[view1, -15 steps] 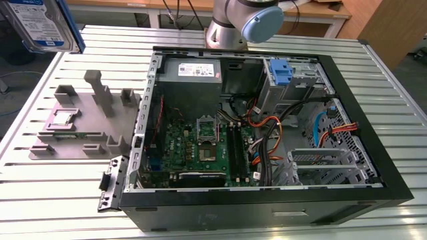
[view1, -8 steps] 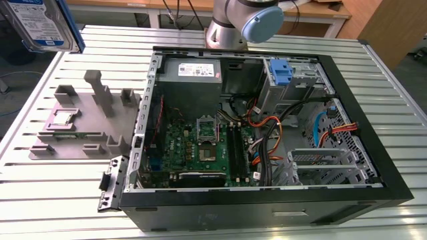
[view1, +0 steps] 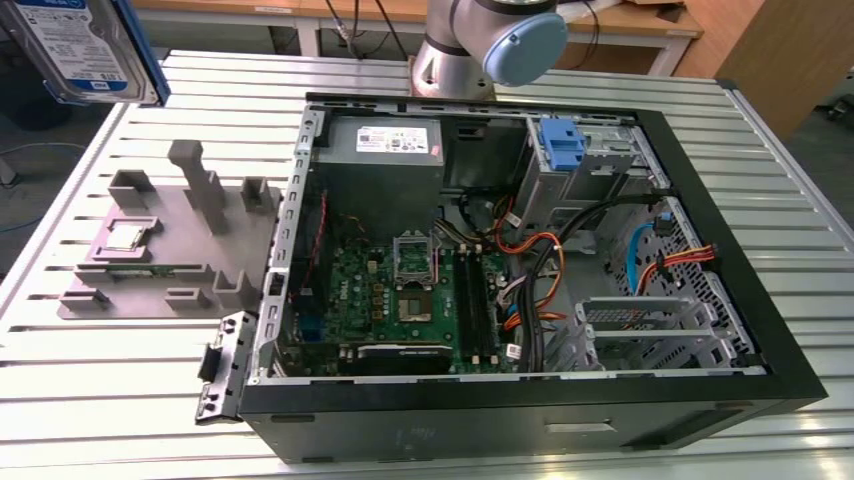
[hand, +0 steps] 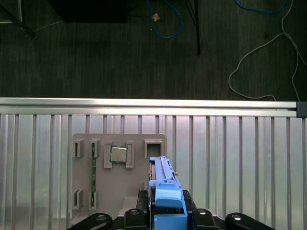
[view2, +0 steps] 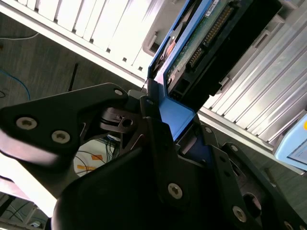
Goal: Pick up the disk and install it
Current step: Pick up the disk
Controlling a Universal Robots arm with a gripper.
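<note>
"Where's the disk (view1: 83, 45)?"

"Up in the air, clear of the table (view1: 120, 420). In the exterior view it hangs at the exterior view's far upper left, with its white-and-blue label facing out and a blue rail down one edge."

"And the gripper (view2: 173, 120), is it holding it?"

"Yes, it's clamped on. In the second wrist view the jaws are drawn in narrow, with the black fingers (view2: 154, 125) pressed to either side of the disk's blue-railed end. Past the grip, the green circuit board and its row of connector pins stick out."

"What's beneath it?"

"In the first wrist view the disk is seen edge-on, and the grey holder (hand: 120, 189) lies on the slatted table below. A small square CPU chip (hand: 118, 154) sits in one of the holder's pockets, and a thin green strip stands in a slot just beside it."

"And the computer?"

"The open computer case (view1: 787, 370) lies flat in the middle of the table, well apart from the disk, on the exterior view's right of the holder. The green motherboard (view1: 400, 290) faces up inside it, with the grey power-supply box (view1: 387, 140) at the far end. A blue drive bracket (view1: 563, 145) stands in the far corner, near bundles of orange and black cables. The arm's (view1: 487, 40) base rises just behind the case."
</note>
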